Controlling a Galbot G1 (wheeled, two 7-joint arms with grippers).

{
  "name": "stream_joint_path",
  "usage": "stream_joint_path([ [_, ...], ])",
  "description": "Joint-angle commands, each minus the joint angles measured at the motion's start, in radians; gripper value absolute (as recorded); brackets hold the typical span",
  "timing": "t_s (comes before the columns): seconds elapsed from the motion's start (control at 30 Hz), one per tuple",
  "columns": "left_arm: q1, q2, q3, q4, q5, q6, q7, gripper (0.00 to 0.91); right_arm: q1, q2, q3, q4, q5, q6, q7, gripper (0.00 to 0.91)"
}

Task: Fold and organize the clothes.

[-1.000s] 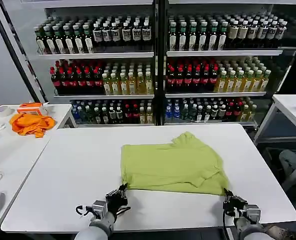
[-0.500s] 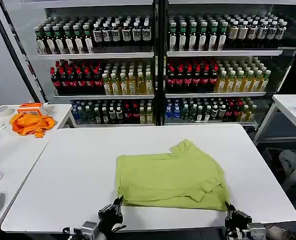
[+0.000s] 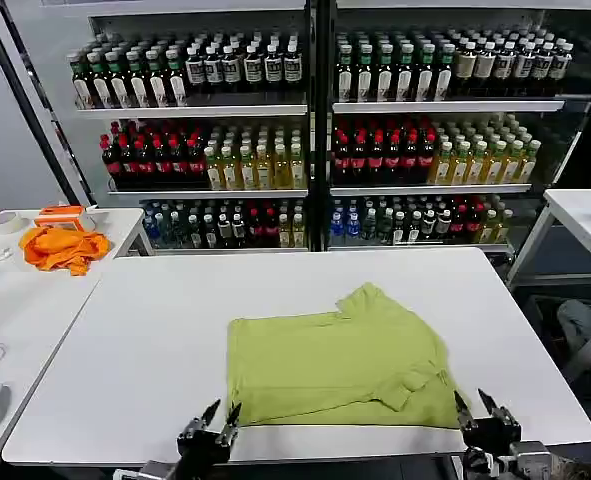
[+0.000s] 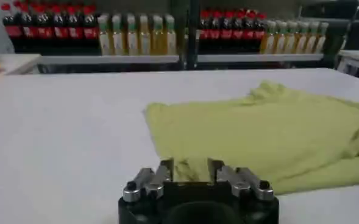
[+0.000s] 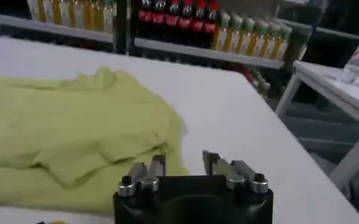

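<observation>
The clothes, a lime-green T-shirt [image 3: 340, 360], lie folded into a rough rectangle on the white table [image 3: 145, 330], close to its front edge. A sleeve and the collar bunch up at the far right. My left gripper [image 3: 221, 413] is open at the shirt's near left corner. In the left wrist view the green fabric [image 4: 258, 131] shows between the spread fingers of the left gripper [image 4: 190, 169]. My right gripper [image 3: 485, 403] is open just off the near right corner. In the right wrist view the shirt [image 5: 63, 122] ends beside one finger of the right gripper [image 5: 184, 163], with bare table between the fingers.
An orange cloth [image 3: 63, 247] lies on a side table at the far left. Shelves of bottles [image 3: 315, 130] stand behind the table. Another white table [image 3: 585, 210] stands at the right. Bare tabletop lies left of and behind the shirt.
The shirt has slid toward the table's front edge. Both grippers have drawn back and up, and their fingers have spread off the shirt's near edge.
</observation>
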Motion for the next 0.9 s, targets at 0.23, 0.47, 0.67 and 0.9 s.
stream_joint_path([
  [0.23, -0.558, 0.025, 0.107, 0.362, -0.215, 0.045, -0.045, 0.907, 0.573, -0.019, -0.252, -0.371, 0.205, -0.059, 0.092, 0.907],
  [0.47, -0.704, -0.02, 0.182, 0.487, -0.267, 0.094, -0.08, 0.907, 0.869, -0.002, -0.408, -0.605, 0.263, -0.07, 0.114, 0.907],
  [0.67, -0.775, -0.054, 0.215, 0.568, -0.306, 0.124, -0.096, 0.907, 0.97, 0.007, -0.483, -0.746, 0.316, -0.07, 0.122, 0.907],
  [0.9, -0.828, -0.072, 0.239, 0.637, -0.306, 0.151, -0.107, 0.907, 1.062, 0.031, -0.548, -0.886, 0.346, -0.07, 0.113, 0.907],
])
